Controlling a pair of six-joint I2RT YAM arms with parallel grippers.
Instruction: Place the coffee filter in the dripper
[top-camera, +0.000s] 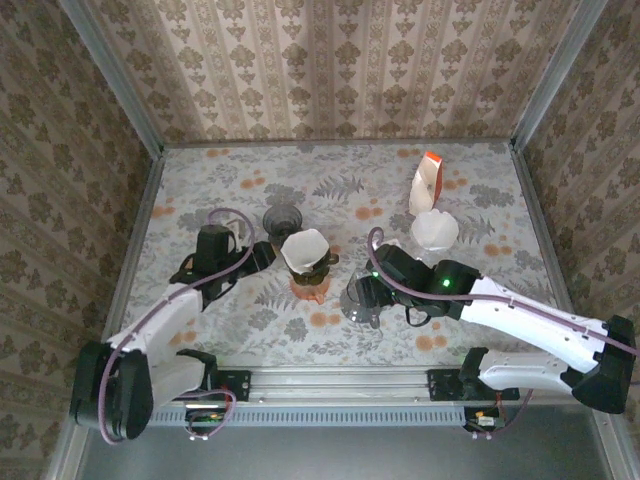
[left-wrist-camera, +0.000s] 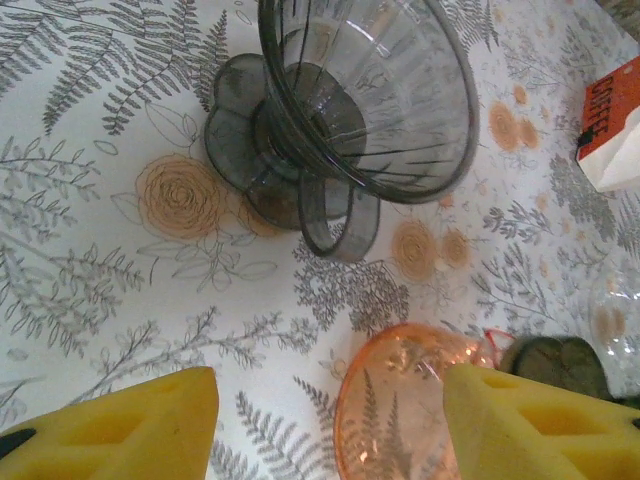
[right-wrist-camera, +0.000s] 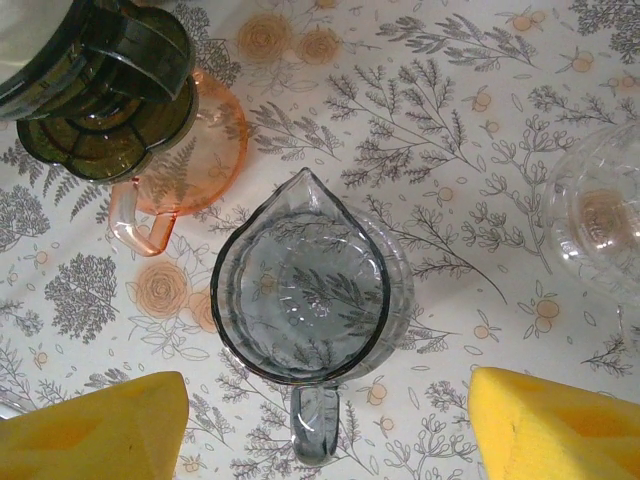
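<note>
While both arms reach over the table, you find the white coffee filter (top-camera: 303, 246) already sitting in the dark dripper (top-camera: 324, 263). That dripper stands on an orange glass server (top-camera: 308, 290) near the middle of the table. Just beyond it, slightly left, a second smoky dripper (top-camera: 283, 218) stands empty. The left wrist view shows you its ribbed cone from above.

The left gripper (top-camera: 262, 255) lies just left of the filter. Its yellow pads (left-wrist-camera: 110, 425) are spread wide and hold nothing, and the orange server's rim shows between them. The right gripper (top-camera: 365, 293) hangs over a smoky glass pitcher (right-wrist-camera: 305, 300) to the right of the server. Its jaws are also wide apart and empty, and the pitcher's handle points toward you between the pads.

Farther right you see a clear glass piece with a white filter shape (top-camera: 435, 230). Behind that stands an orange-and-white box (top-camera: 427, 183).

The tablecloth (top-camera: 230, 330) is pale, printed with grey ferns and orange blooms. Beige damask wallpaper (top-camera: 330, 70) covers the far and side walls, with metal posts (top-camera: 110, 75) at the corners. A metal rail (top-camera: 340, 380) runs along the near edge and carries both arm bases.
</note>
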